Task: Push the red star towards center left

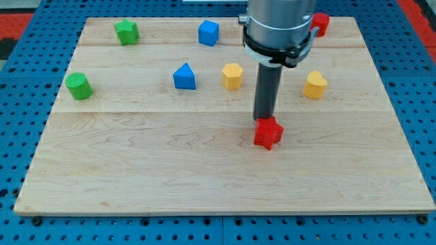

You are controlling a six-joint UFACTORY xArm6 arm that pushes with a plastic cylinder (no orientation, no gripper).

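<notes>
A pale wooden board (pixel 136 163) lies on a blue perforated surface (pixel 20 68).

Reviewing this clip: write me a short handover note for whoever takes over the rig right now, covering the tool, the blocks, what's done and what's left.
Tool: my tip sits right at the red star's upper edge, on its top-left side; contact looks likely but I cannot confirm it.
Red star: right of the board's centre, in the lower half.
Nearby: yellow hexagon and blue block lie up and left of it; yellow heart up and right. Green blocks sit on the far left.
Done: tip brought to the star.
Left: the whole push leftward; the tip probably needs to get round to the star's right side first.
</notes>
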